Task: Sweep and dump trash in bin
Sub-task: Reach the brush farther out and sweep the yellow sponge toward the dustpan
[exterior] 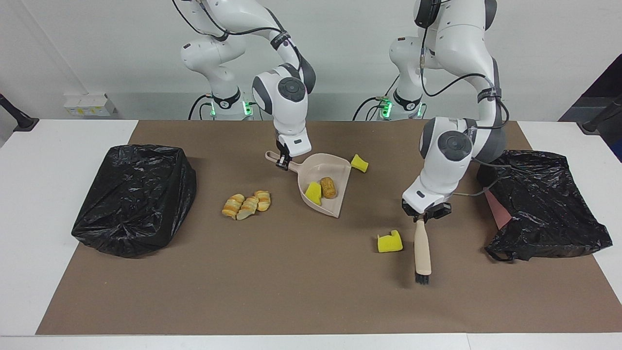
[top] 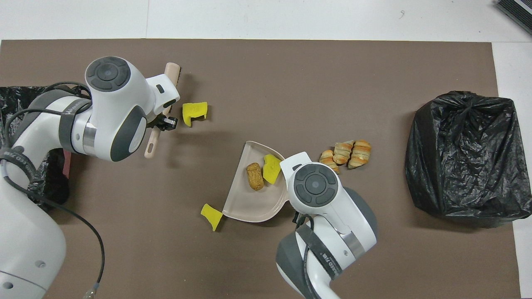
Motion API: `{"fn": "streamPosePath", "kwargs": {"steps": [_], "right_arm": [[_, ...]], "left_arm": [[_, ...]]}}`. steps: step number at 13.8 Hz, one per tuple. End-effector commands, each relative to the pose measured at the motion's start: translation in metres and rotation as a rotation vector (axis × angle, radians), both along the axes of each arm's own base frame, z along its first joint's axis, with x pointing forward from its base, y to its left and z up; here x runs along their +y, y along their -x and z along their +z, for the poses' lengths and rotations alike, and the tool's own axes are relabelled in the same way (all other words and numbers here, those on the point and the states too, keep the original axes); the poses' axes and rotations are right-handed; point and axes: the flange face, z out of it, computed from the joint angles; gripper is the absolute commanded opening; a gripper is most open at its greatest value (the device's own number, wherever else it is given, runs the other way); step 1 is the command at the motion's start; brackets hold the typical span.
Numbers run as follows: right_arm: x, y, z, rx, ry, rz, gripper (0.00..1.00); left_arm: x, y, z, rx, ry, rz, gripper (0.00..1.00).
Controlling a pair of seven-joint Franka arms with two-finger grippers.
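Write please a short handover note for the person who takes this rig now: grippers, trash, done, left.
Left gripper: shut on the beige wooden brush, beside the notched yellow sponge chunk.
Right gripper: shut on the beige plastic dustpan handle.
Done: one yellow sponge piece and the brown potato-like lump are in the pan.
Left: notched chunk, small yellow wedge at the pan's corner, striped bread pieces; then dump.

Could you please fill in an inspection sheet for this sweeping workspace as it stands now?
Surface: brown mat on a white table.
Job's things: dustpan holds a yellow sponge chunk and a brown lump; two sponge chunks and bread pieces lie loose on the mat.
Clutter: nothing seen.
Grippers: left gripper holds the brush; right gripper holds the dustpan handle.
Cables: cable at the left arm.
Surroundings: black-bagged bins at both ends.
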Motion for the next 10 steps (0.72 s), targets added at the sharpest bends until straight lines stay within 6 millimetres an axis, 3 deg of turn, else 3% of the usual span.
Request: {"fn": "streamPosePath", "kwargs": {"steps": [1, 6, 8, 10], "right_arm": [[0.0, 0.006, 0.005, -0.006, 0.016, -0.042, 0.0], [0.0, 0.006, 0.006, -0.008, 0.016, -0.051, 0.0], [0.0, 0.007, 0.006, -0.008, 0.018, -0.059, 0.0], [0.002, 0.008, 0.005, -0.008, 0.018, -0.056, 0.0]], "left_arm": [[-0.006, 0.008, 0.01, 0.111, -0.097, -0.174, 0.0], [-0.029, 0.053, 0.004, 0.27, -0.122, -0.325, 0.0], [-0.04, 0.081, 0.0, 0.299, -0.109, -0.338, 0.0], [-0.051, 0.095, 0.003, 0.318, -0.051, -0.318, 0.0]]}}
